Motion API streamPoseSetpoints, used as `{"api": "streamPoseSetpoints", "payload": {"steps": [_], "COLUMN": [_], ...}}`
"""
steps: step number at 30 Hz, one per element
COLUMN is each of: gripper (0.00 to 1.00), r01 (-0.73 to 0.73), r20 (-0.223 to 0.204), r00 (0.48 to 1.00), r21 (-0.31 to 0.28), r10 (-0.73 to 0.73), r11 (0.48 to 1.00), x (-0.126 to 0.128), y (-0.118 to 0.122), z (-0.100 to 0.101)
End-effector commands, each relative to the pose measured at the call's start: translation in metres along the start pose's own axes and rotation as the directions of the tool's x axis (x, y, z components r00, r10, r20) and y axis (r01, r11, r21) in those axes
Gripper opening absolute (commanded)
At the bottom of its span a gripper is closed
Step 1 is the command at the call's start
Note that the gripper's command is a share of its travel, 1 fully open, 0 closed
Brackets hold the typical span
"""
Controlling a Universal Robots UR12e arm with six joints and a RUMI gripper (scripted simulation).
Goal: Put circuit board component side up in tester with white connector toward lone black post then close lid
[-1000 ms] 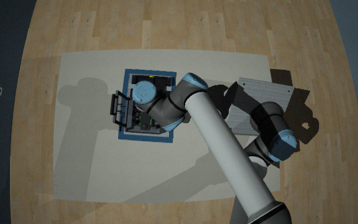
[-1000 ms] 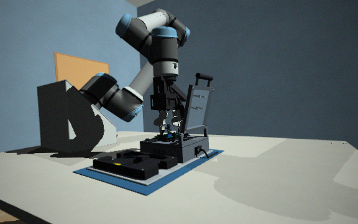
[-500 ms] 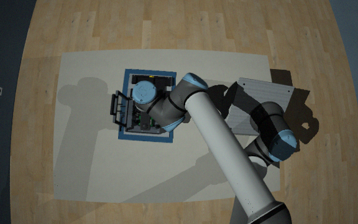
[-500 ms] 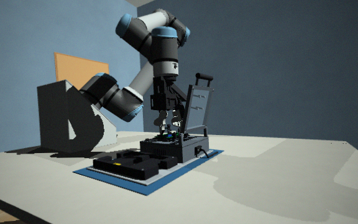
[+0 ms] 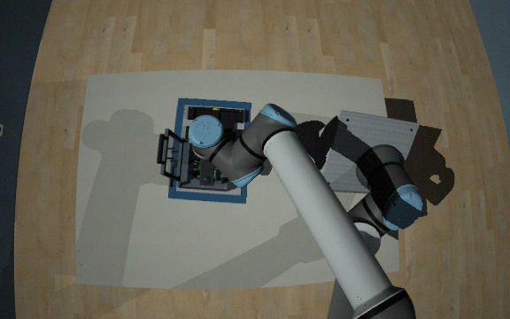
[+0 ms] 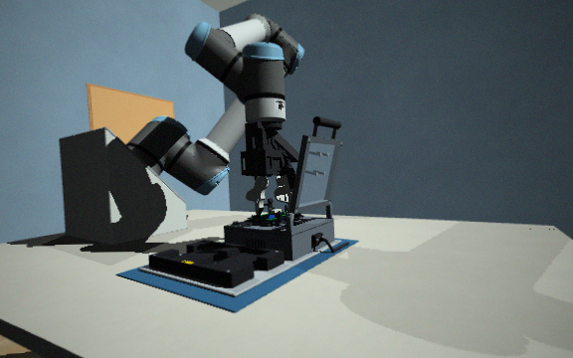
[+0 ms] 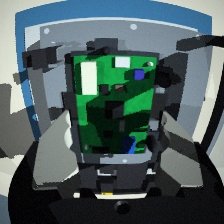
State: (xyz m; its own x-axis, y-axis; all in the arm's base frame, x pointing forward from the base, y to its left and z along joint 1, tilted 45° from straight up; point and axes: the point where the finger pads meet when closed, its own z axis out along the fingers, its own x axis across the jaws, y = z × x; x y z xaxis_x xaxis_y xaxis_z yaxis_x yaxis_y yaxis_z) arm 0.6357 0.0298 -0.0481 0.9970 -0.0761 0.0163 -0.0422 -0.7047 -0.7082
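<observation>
The green circuit board (image 7: 112, 102) (image 6: 267, 217) (image 5: 198, 174) lies flat in the black tester (image 6: 282, 236) (image 5: 206, 185), component side up. In the wrist view its white connector (image 7: 89, 77) is at the upper left. My gripper (image 7: 115, 111) (image 6: 268, 196) is open and hangs just above the board, one finger on each side and neither touching it. The tester's lid (image 6: 313, 171) (image 5: 171, 155) stands open, nearly upright, with its handle on top. The black tray (image 6: 207, 264) (image 5: 202, 111) beside the tester holds no board. The arm hides much of the tester in the overhead view.
Tester and tray share a blue mat (image 6: 227, 298) (image 5: 206, 197). The arm's grey base block (image 6: 102, 189) (image 5: 379, 128) stands behind them, on a ribbed plate. The raised lid stands close beside my gripper.
</observation>
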Motion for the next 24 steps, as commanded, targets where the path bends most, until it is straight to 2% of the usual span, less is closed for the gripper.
{"api": "streamPoseSetpoints", "payload": {"steps": [1,11,19,21,24], "gripper": [0.59,0.59,0.59,0.59,0.59], "r01": [0.0,0.0,0.0,0.0,0.0], "r20": [-0.001,-0.001,-0.001,-0.001,-0.001], "r00": [1.0,1.0,1.0,1.0,1.0], "r21": [-0.001,-0.001,-0.001,-0.001,-0.001], "r10": [0.0,0.0,0.0,0.0,0.0], "r11": [1.0,1.0,1.0,1.0,1.0], "x": [0.001,0.001,0.001,0.001,0.001], "y": [0.0,0.0,0.0,0.0,0.0], "z": [-0.002,-0.014,-0.041,-0.041,-0.055]}}
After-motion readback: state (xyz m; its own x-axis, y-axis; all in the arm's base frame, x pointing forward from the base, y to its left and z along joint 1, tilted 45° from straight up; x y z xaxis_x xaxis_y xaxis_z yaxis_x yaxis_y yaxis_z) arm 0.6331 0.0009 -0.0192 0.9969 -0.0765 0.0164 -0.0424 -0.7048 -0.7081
